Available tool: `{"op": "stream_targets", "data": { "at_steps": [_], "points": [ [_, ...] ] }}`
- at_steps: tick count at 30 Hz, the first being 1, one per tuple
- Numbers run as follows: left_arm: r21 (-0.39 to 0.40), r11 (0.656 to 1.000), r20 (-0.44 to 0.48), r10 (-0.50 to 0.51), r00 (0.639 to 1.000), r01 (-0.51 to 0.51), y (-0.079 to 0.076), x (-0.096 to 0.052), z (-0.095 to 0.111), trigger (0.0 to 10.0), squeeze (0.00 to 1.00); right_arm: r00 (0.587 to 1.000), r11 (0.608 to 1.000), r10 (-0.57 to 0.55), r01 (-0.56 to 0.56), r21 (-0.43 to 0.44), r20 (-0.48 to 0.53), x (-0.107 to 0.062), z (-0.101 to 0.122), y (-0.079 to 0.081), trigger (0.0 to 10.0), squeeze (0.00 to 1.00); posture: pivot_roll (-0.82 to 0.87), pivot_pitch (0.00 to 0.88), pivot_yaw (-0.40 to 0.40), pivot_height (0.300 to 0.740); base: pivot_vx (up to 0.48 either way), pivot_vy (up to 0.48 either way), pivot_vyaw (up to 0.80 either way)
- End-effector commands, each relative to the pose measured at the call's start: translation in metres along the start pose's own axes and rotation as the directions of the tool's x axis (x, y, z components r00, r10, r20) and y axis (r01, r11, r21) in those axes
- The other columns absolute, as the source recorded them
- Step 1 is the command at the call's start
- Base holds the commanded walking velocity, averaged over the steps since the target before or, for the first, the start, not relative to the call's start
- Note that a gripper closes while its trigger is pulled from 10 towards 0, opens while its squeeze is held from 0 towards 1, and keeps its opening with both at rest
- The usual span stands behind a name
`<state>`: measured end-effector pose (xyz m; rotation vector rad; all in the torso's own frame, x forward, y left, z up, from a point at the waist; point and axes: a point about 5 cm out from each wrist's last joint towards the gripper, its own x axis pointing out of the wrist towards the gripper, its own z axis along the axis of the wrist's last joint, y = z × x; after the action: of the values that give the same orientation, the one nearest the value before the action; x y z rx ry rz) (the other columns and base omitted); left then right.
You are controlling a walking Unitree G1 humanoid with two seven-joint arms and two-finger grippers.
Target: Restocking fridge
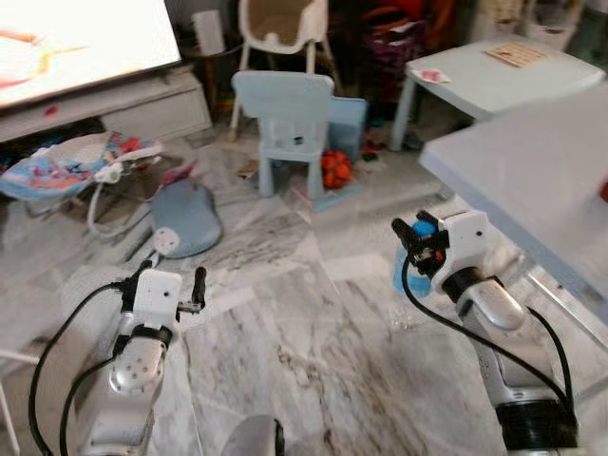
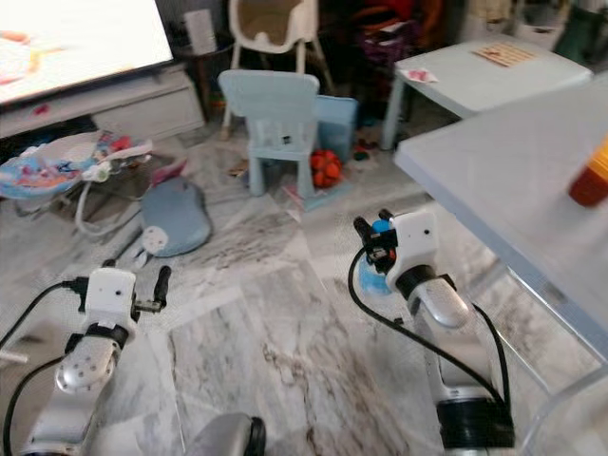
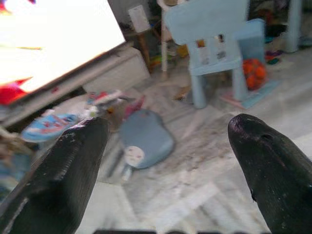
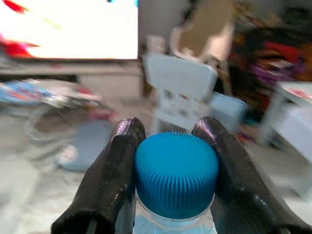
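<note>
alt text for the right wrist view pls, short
The right hand has its two black fingers closed around the blue ribbed cap of a clear bottle. Blurred behind are a pale blue child's chair, a bright TV screen and marble floor.

No legible text, labels, brands or numbers anywhere. Checked the likely spots: bottle cap (image 4: pixel 176 173) was plain ribbed blue, no print. TV screen (image 1: pixel 76 38) was blown out, just blurred colour, nothing readable. Printed card (image 1: pixel 518 53) on the far light-blue table (image 1: pixel 494 85) had a pattern but too small to read. Small card (image 1: pixel 432 75) on that table's near corner showed red marks, unreadable. Dark sticker (image 1: pixel 297 141) on the kids' chair (image 1: pixel 285 123) was too small to make out.
</note>
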<state>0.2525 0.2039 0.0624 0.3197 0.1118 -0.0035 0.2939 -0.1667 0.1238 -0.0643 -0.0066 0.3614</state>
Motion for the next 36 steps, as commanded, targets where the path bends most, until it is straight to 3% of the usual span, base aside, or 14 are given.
{"op": "stream_targets", "data": {
  "at_steps": [1, 2, 5, 8, 11, 15, 24, 31, 36],
  "points": [
    [0.008, 1.000, -0.003, 0.005, 1.000, -0.005, 0.002, 0.002, -0.001, 10.0, 0.00, 0.999, 0.999, 0.051, -0.051, 0.016, 0.000, 0.001, -0.002, 0.013, 10.0, 0.00, 0.12, 0.000, 0.059, 0.740, 0.000, 0.000, 0.80],
    [0.008, 1.000, -0.003, 0.005, 1.000, -0.005, 0.002, 0.002, -0.001, 10.0, 0.00, 0.999, 0.999, 0.051, -0.051, 0.016, 0.000, 0.001, -0.002, 0.013, 10.0, 0.00, 0.12, 0.000, 0.059, 0.740, 0.000, 0.000, 0.80],
    [-0.022, 0.998, -0.004, 0.051, 0.999, -0.051, 0.006, 0.002, 0.000, 10.0, 0.00, 0.991, 0.991, 0.130, -0.131, 0.006, 0.036, 0.005, 0.000, 0.033, 10.0, 0.00, 0.13, 0.000, 0.065, 0.740, 0.000, 0.000, 0.80],
    [-0.026, 0.998, 0.000, 0.052, 0.999, -0.052, 0.006, 0.002, 0.002, 10.0, 0.00, 0.993, 0.994, 0.107, -0.108, 0.017, 0.055, 0.010, 0.003, 0.033, 10.0, 0.00, 0.14, 0.000, 0.050, 0.740, 0.000, 0.000, 0.80],
    [-0.008, 0.998, 0.026, 0.055, 0.998, -0.055, 0.006, 0.002, 0.009, 10.0, 0.00, 0.996, 0.993, -0.032, 0.022, 0.113, 0.087, 0.019, 0.009, 0.028, 10.0, 0.00, 0.15, 0.000, 0.039, 0.740, 0.000, 0.000, 0.80],
    [-0.026, 0.996, 0.032, 0.086, 0.996, -0.085, 0.008, 0.005, 0.011, 10.0, 0.00, 0.990, 0.989, -0.097, 0.085, 0.118, 0.105, 0.021, 0.009, 0.033, 10.0, 0.00, 0.13, 0.000, 0.027, 0.740, 0.000, 0.000, 0.80],
    [-0.022, 0.994, 0.019, 0.107, 0.994, -0.106, -0.002, 0.003, 0.017, 10.0, 0.00, 0.986, 0.988, -0.119, 0.105, 0.116, 0.121, 0.020, 0.013, 0.039, 10.0, 0.00, 0.12, 0.026, -0.002, 0.740, 0.000, 0.000, 0.80],
    [-0.041, 0.982, -0.032, 0.181, 0.983, -0.182, 0.007, -0.018, 0.000, 10.0, 0.00, 0.984, 0.984, -0.160, 0.154, 0.089, 0.074, 0.005, 0.001, 0.029, 10.0, 0.00, 0.11, 0.066, -0.020, 0.740, 0.000, 0.000, 0.80],
    [-0.037, 0.981, -0.044, 0.188, 0.981, -0.190, 0.008, -0.017, -0.003, 10.0, 0.00, 0.987, 0.987, -0.142, 0.135, 0.081, 0.078, 0.008, 0.003, 0.031, 10.0, 0.00, 0.12, 0.060, -0.052, 0.740, 0.000, 0.000, 0.80]
  ]
}}
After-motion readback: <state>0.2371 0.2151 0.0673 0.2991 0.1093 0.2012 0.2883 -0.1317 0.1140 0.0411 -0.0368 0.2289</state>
